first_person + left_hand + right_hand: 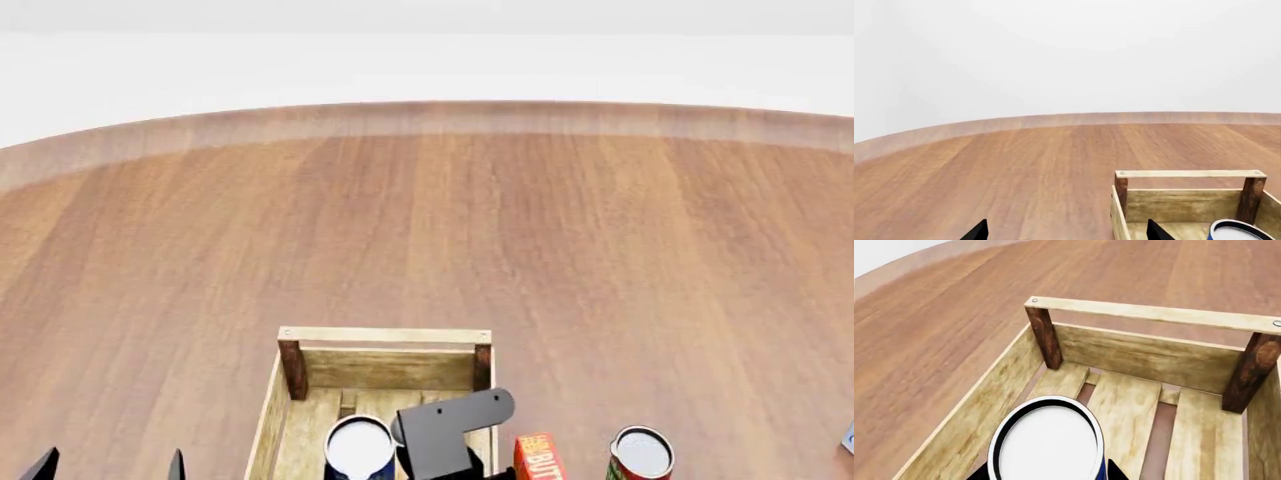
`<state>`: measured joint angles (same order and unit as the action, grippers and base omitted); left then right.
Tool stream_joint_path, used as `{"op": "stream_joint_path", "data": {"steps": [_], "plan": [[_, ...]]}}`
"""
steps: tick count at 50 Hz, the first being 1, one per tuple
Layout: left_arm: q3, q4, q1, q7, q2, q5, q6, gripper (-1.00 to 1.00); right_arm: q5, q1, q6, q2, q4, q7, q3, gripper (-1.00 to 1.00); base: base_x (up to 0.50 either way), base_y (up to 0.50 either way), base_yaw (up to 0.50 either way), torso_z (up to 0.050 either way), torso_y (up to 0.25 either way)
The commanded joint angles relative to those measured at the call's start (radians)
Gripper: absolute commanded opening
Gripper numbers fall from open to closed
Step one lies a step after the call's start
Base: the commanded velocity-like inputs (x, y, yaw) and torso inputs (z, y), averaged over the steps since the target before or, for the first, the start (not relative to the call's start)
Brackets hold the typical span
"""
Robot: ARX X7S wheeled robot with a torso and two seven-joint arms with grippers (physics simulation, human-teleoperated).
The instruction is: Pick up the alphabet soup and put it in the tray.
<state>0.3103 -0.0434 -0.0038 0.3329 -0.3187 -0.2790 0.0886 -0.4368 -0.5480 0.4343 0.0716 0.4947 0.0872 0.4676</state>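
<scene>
Alphabet soup (1047,445) stands upright inside the tray (1147,357), between the black fingertips of the right gripper (1044,475); whether they press the can, I cannot tell; left gripper (1064,231) is spread apart, holding nothing, beside the tray.

Bright, even, nearly shadowless, sharp renders

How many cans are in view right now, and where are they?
2. The alphabet soup sits inside the tray, between the right gripper's fingers. A red-and-green can stands on the table right of the tray. More may be hidden below the frame.
</scene>
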Motion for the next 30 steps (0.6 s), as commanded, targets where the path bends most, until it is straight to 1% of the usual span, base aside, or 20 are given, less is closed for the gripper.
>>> {"op": "stream_joint_path", "data": {"steps": [1,11,25,26,30], "plan": [[0.002,-0.003,-0.001,0.004,-0.002,-0.002,-0.001,1.0,0.01,-0.047,0.0,-0.008,0.042,0.012,0.019,-1.0,0.0,0.0,0.0,0.0,0.0],[0.003,-0.009,0.0,0.007,-0.006,-0.004,-0.003,1.0,-0.001,-0.073,0.0,-0.013,0.074,0.013,0.032,-1.0,0.0,0.0,0.0,0.0,0.001],[0.005,-0.01,-0.001,0.01,-0.008,-0.007,-0.001,1.0,-0.03,-0.108,0.037,-0.02,0.112,0.006,0.046,-1.0,0.0,0.0,0.0,0.0,0.001],[0.006,-0.009,-0.001,0.01,-0.008,-0.007,0.0,1.0,-0.039,-0.111,0.06,-0.02,0.112,0.006,0.046,-1.0,0.0,0.0,0.0,0.0,0.0],[0.006,-0.008,0.001,0.01,-0.009,-0.009,0.002,1.0,-0.037,-0.114,0.054,-0.021,0.119,0.003,0.058,-1.0,0.0,0.0,0.0,0.0,0.0]]}}
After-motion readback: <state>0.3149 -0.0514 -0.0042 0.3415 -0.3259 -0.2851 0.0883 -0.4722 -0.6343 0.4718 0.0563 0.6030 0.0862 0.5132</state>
